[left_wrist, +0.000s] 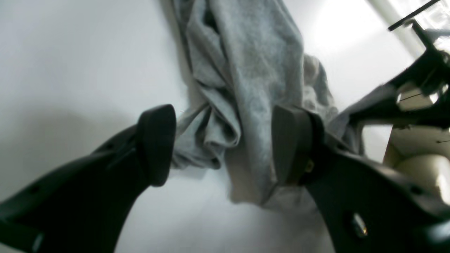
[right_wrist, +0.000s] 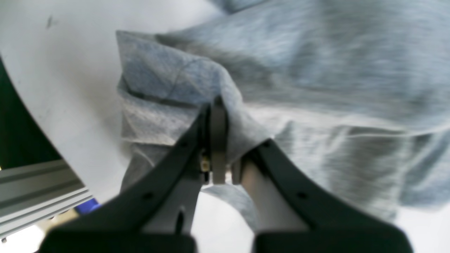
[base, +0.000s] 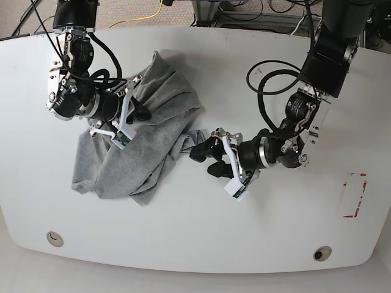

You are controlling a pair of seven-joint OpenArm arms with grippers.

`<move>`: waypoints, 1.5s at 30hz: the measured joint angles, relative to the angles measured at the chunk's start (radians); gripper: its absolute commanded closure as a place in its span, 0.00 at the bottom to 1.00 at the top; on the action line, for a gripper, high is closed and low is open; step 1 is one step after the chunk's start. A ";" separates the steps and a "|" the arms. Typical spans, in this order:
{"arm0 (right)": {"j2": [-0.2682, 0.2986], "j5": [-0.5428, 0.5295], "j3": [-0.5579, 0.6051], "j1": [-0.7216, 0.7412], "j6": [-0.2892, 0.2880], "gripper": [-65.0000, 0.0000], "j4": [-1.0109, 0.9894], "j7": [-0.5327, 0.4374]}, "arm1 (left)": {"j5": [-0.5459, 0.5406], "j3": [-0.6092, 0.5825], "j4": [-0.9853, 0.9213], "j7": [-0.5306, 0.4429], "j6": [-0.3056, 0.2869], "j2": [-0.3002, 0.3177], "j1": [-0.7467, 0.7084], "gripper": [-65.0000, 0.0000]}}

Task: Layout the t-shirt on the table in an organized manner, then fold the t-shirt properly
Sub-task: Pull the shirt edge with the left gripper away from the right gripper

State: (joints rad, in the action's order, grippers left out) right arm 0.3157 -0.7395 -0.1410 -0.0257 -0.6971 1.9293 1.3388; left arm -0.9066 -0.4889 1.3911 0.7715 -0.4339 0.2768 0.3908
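The heather-grey t-shirt lies crumpled on the left half of the white table, with its upper part lifted in a bunch. My right gripper is shut on a raised fold of the t-shirt; in the right wrist view the gripper pinches the cloth between its tips. My left gripper stands open at the shirt's right edge. In the left wrist view a hanging fold of the t-shirt runs between the gripper fingers, close against the right finger.
A red dashed rectangle marks the table at the far right. Two round grommet holes sit near the front edge. The table's curved edge and an aluminium frame rail show in the right wrist view. Black cables loop over the table.
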 measured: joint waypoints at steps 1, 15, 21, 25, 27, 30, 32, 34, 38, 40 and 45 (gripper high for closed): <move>0.006 -0.001 -0.005 0.004 0.000 1.00 0.001 0.003 | 0.000 0.000 0.008 0.000 0.000 0.010 -0.006 0.38; 0.066 -0.039 -0.113 0.034 0.000 1.00 0.001 0.009 | 0.127 -0.011 -0.031 0.003 -0.092 0.018 -0.028 0.38; 0.082 -0.086 -0.132 0.048 0.000 1.00 0.002 0.005 | 0.251 -0.010 -0.085 0.006 -0.121 -0.053 -0.028 0.38; 0.097 -0.099 -0.138 0.047 -0.002 1.00 0.002 0.005 | 0.327 -0.010 -0.126 0.004 -0.156 -0.096 -0.028 0.38; 0.100 -0.095 -0.141 0.047 -0.001 1.00 0.002 0.013 | 0.361 -0.010 -0.149 0.002 -0.170 -0.121 -0.027 0.38; 0.099 -0.102 -0.140 0.047 0.000 1.00 0.003 0.007 | 0.409 -0.008 -0.196 -0.008 -0.193 -0.159 -0.024 0.38; 0.096 -0.104 -0.139 0.047 -0.001 1.00 0.003 0.005 | 0.453 -0.008 -0.227 -0.008 -0.192 -0.181 -0.024 0.38; 0.096 -0.103 -0.139 0.046 0.000 1.00 0.003 0.005 | 0.497 -0.003 -0.254 -0.019 -0.193 -0.200 -0.024 0.38; 0.100 -0.099 -0.140 0.045 0.000 1.00 0.003 0.008 | 0.565 -0.007 -0.300 -0.063 -0.196 -0.235 -0.004 0.38; 0.100 -0.100 -0.140 0.045 0.000 1.00 0.002 0.007 | 0.582 -0.007 -0.328 -0.085 -0.195 -0.249 0.003 0.38; 0.100 -0.102 -0.140 0.045 0.000 1.00 0.003 0.008 | 0.603 0.002 -0.364 -0.118 -0.195 -0.271 0.008 0.58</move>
State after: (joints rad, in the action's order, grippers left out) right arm 0.4152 -0.8417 -0.2810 0.0189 -0.6971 1.9320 1.3468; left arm -0.3038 -0.4873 1.0271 0.6533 -0.6289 0.0059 0.3992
